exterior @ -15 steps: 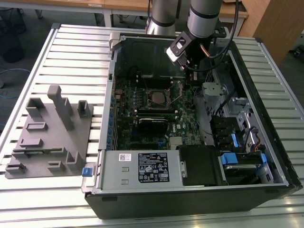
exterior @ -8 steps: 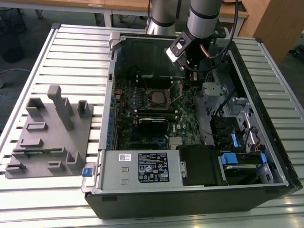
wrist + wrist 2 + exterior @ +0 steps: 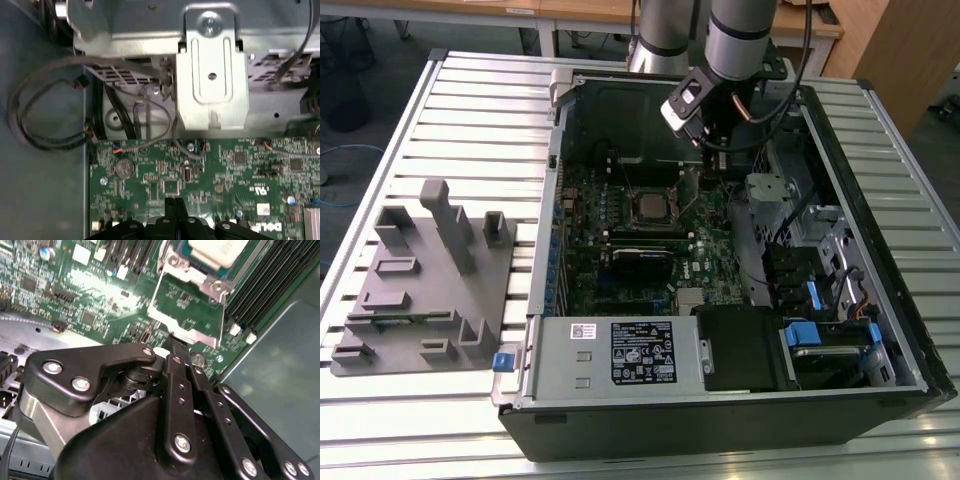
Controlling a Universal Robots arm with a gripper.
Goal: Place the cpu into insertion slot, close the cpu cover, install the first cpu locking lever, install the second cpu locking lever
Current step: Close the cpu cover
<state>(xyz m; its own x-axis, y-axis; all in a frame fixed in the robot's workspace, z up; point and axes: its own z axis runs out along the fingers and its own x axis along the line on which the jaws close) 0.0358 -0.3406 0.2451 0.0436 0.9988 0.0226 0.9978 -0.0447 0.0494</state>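
Observation:
The cpu lies with its silvery top up in the insertion slot on the green board. The cpu cover, a thin silvery frame with a square cut-out, is swung open away from the slot, and green board shows through the cut-out. My gripper is shut, its black fingertips pressed together right at the cover's free edge; I cannot tell whether they touch it. In the exterior view the gripper hangs over the board just beyond the slot, toward the exterior view's right. In the first wrist view the fingertips hover over the board.
The board sits deep in an open computer case with tall walls. A silvery metal bracket and loose black cables are close to the gripper. Long black memory slots run beside the socket. A grey fixture plate lies outside the case.

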